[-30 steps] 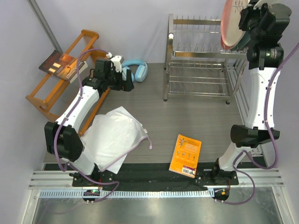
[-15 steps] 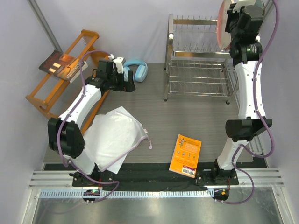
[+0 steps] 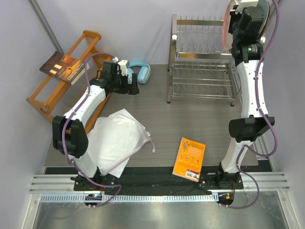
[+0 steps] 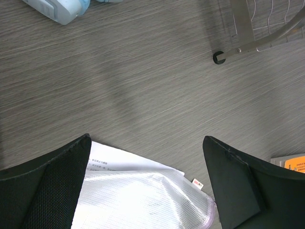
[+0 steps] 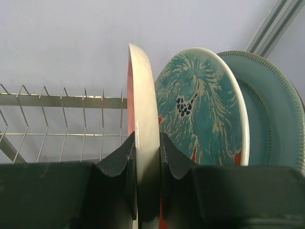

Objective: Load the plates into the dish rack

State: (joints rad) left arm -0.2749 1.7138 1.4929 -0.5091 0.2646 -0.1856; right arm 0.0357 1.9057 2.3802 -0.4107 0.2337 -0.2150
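My right gripper [image 5: 147,160] is shut on the rim of a pink-and-cream plate [image 5: 143,105], held upright on edge. Just right of it stand a teal-and-red patterned plate [image 5: 200,109] and a plain grey-green plate [image 5: 274,114]. From above, the right gripper [image 3: 240,21] holds the pink plate [image 3: 227,26] at the right end of the silver dish rack's [image 3: 200,67] upper tier. My left gripper [image 3: 131,87] hovers open over the table near the headphones; its fingers [image 4: 57,186] have nothing between them.
Light blue headphones [image 3: 138,71] lie behind the left gripper. An orange wooden rack [image 3: 62,81] with a book stands at the far left. A white mesh pouch [image 3: 116,140] and an orange book [image 3: 189,159] lie near the front. The rack's foot [image 4: 219,58] shows in the left wrist view.
The right arm has swung left and straightened, bringing the pink plate edge-on to the rack's right end. The left arm has shifted slightly to the right.
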